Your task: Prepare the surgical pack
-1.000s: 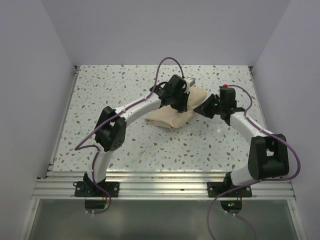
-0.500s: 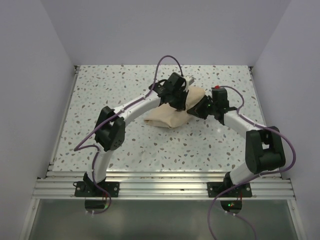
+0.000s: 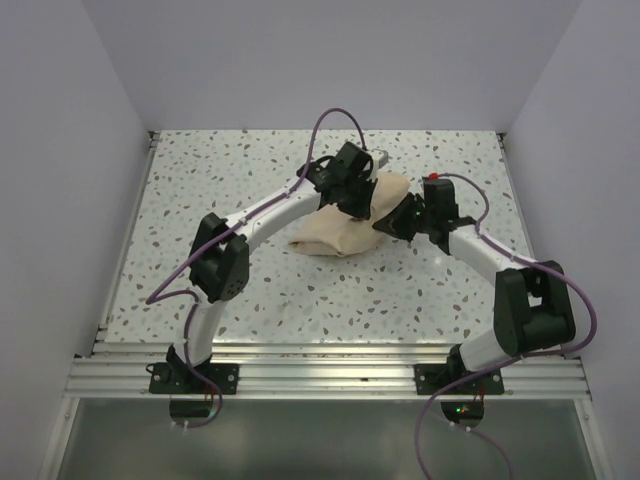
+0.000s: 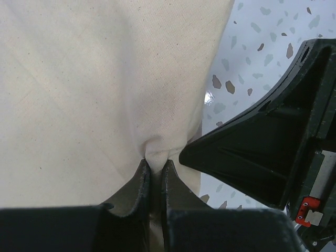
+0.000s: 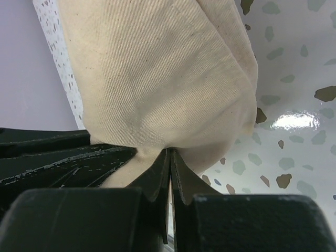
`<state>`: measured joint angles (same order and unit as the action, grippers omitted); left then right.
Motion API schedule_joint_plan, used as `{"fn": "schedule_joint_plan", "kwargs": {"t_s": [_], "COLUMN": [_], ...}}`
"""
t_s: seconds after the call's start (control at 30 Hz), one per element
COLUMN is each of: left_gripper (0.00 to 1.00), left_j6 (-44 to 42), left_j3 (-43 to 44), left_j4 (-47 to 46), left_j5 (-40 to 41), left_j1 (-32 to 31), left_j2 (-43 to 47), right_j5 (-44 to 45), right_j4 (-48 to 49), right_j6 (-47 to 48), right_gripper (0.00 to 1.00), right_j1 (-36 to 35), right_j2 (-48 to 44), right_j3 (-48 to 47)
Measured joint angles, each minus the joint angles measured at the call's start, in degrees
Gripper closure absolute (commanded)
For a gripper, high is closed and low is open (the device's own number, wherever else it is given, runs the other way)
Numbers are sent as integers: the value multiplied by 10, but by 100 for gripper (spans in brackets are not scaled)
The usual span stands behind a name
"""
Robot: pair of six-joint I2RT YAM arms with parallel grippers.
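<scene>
On the left, we see our left gripper [image 4: 156, 167] pinching a small fold of the tan wrap sheet [image 4: 79, 79] between its closed fingers. The wrap sheet lies bunched in a lump on the speckled table [image 3: 230, 170], near the middle and toward the back. On the right, our right gripper [image 5: 170, 155] is squeezed closed too, nipping the sheet's edge just beside the other one.

A robotics lab test cell: plain white panel walls [image 3: 60, 150] box in a white speckled terrazzo-pattern tabletop [image 3: 200, 180], where two white-and-black jointed robot arms [image 3: 275, 212] trailing purple cables [image 3: 335, 115] are bolted to a ribbed aluminium rail [image 3: 330, 378].
</scene>
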<state>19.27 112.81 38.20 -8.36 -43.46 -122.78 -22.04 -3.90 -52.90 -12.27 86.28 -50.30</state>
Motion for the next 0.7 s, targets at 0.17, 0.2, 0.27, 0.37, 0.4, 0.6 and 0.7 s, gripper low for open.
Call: {"fn": "schedule_joint_plan", "kwargs": {"t_s": [0.17,0.2,0.27,0.37,0.4,0.6,0.7], "left_gripper": [100,100,100,100,100,100,100], "left_j6": [0,0,0,0,0,0,0], "left_j3": [0,0,0,0,0,0,0], "left_j4": [2,1,1,2,2,2,2], "left_j5": [-1,-1,-2,-2,-2,-3,-4], "left_j1": [0,0,0,0,0,0,0], "left_j2": [0,0,0,0,0,0,0], "right_j5": [0,0,0,0,0,0,0], "right_j4": [-13,-15,-14,-15,-15,-10,-2], "right_j6": [0,0,0,-2,-3,-13,-19], "right_gripper": [97,97,98,97,96,96,96], "right_j1": [-1,-1,-2,-6,-8,-20,-28], "right_j2": [-4,-5,-7,-12,-15,-19,-15], "right_j3": [0,1,4,14,17,33,35]}}
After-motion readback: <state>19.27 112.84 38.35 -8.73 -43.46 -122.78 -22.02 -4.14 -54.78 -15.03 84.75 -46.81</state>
